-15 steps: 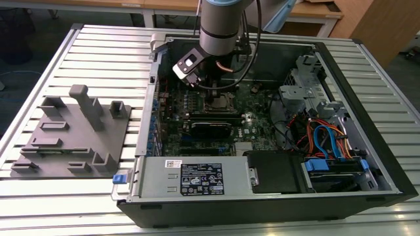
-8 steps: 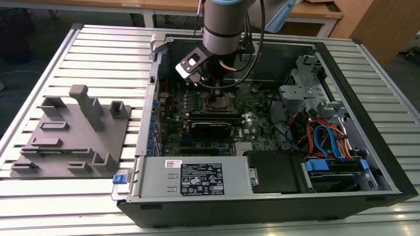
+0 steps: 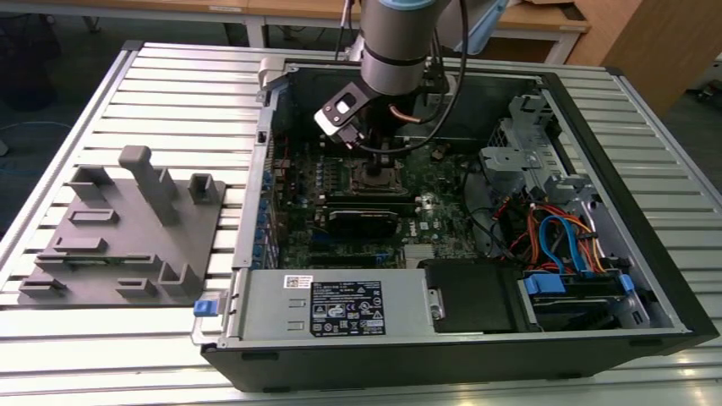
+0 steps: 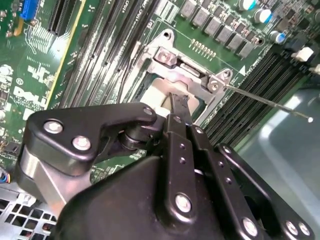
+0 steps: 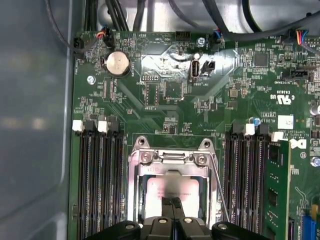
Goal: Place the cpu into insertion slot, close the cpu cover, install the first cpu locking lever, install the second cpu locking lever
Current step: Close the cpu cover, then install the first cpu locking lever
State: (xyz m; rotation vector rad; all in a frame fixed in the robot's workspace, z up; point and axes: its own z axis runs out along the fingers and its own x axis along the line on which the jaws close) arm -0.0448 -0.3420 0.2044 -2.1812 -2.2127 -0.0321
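The insertion slot point(image 5: 135, 192) sits in the green board between rows of long black slots. The cpu point(image 5: 170, 186) lies in it, its pale grey top showing through the window of the silvery cpu cover point(image 5: 172, 159), which lies down over it. My gripper point(image 5: 173, 202) is shut with nothing held, and its narrow tips rest at the cpu's top inside the window. The second wrist view has the fingertips point(image 4: 177, 101) just below the cover's hinge point(image 4: 190, 70). A thin metal locking lever point(image 4: 270, 102) sticks out from the socket corner. In the exterior view the gripper point(image 3: 381, 165) hangs over the socket point(image 3: 378, 178).
A memory stick point(image 5: 277, 190) stands in a slot beside the socket. A coin battery point(image 5: 116, 63) and cables lie further along the board. The grey power-supply box point(image 3: 327, 306) and drive cage with blue cables point(image 3: 570, 254) fill the case's near side. A grey fixture point(image 3: 124, 228) sits outside.
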